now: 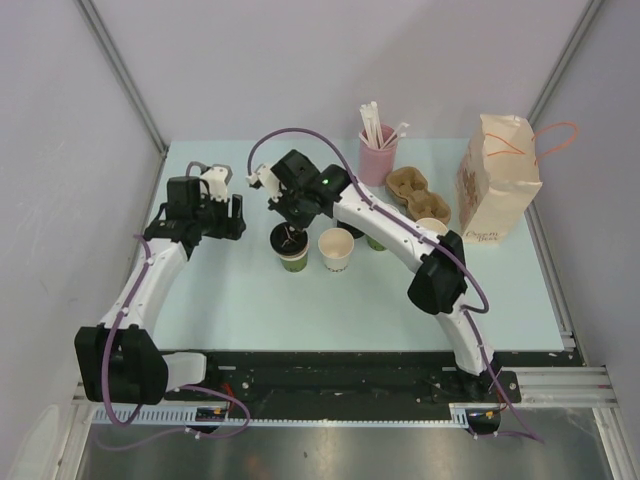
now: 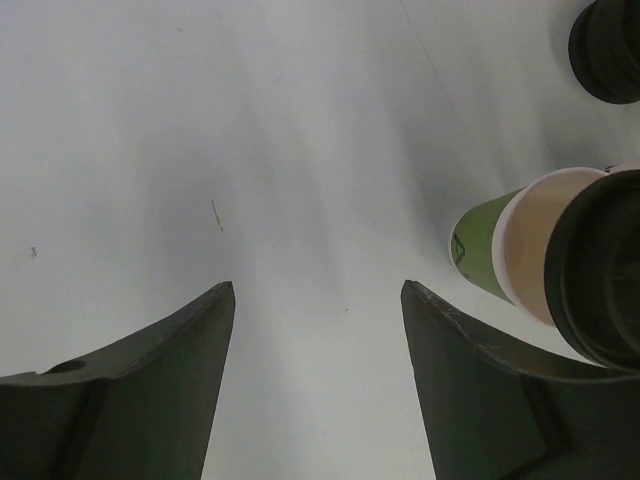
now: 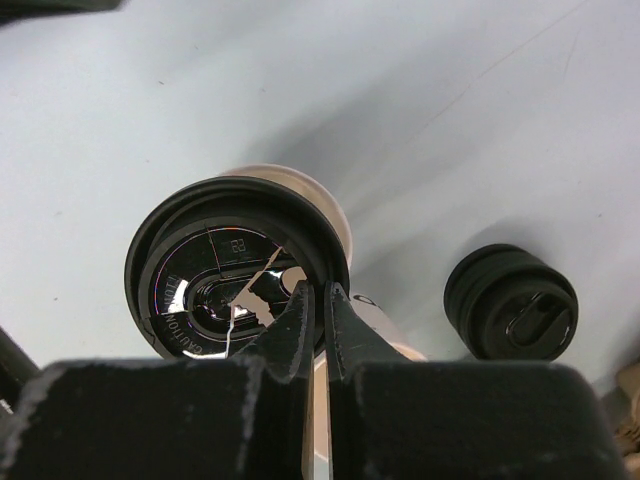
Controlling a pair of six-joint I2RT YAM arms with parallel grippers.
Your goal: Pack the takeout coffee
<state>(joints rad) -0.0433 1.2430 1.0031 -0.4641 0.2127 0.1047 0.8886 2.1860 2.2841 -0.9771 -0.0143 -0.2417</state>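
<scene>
The table (image 1: pixel 220 300) is a pale blue-green sheet with light panels along its back and sides. Near its middle a green cup (image 1: pixel 293 262) stands upright. Just beside it on the right, a white cup (image 1: pixel 336 250) stands with its mouth uncovered. Farther back, a pink cup (image 1: pixel 377 160) holds white straws (image 1: pixel 375 122). To its right lies a brown cardboard carrier (image 1: pixel 415 192), and past that a paper bag (image 1: pixel 497 185) stands upright. Another pale cup (image 1: pixel 432 226) shows partly, just in front of the carrier. A separate black lid (image 3: pixel 510 315) sits low near the cups; whether it rests on the table or caps a cup cannot be told.
</scene>
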